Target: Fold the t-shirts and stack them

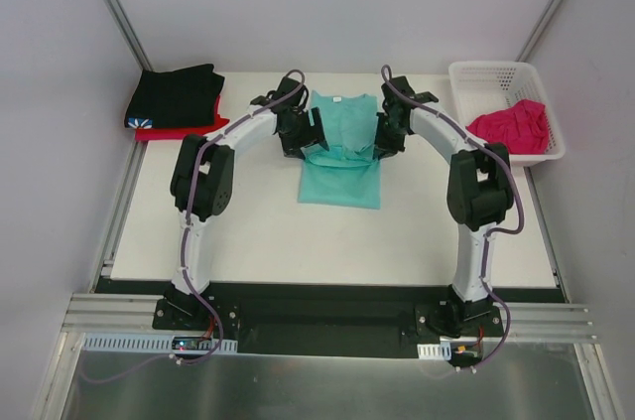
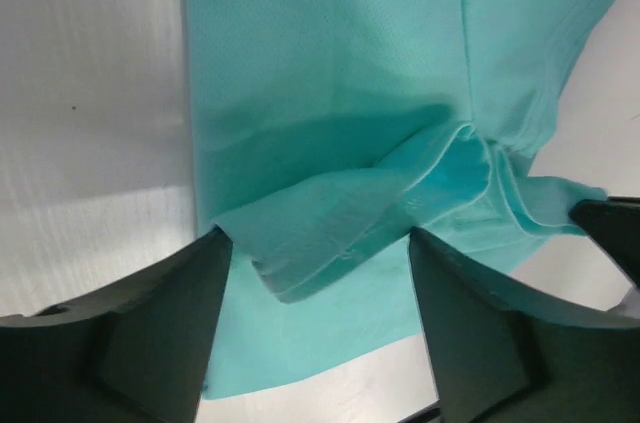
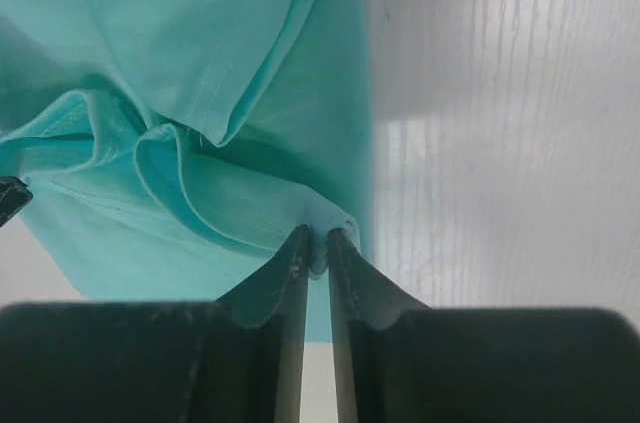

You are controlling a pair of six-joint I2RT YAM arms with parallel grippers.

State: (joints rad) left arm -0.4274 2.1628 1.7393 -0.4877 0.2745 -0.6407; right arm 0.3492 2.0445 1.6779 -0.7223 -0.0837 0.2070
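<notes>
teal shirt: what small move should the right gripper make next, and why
Probably open the right gripper and lift clear. Its jaws pinch a folded edge of the teal shirt, which lies doubled over on the table, while the left gripper stands open with the cloth loose between its fingers.

Teal t-shirt (image 1: 339, 180) lying flat, collar away (fabric bunched midway)

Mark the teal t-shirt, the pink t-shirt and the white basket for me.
teal t-shirt (image 1: 338, 180), top view, on its lower body panel.
pink t-shirt (image 1: 511, 125), top view, middle of the crumpled heap.
white basket (image 1: 488, 73), top view, bare lattice at its far end.
</notes>
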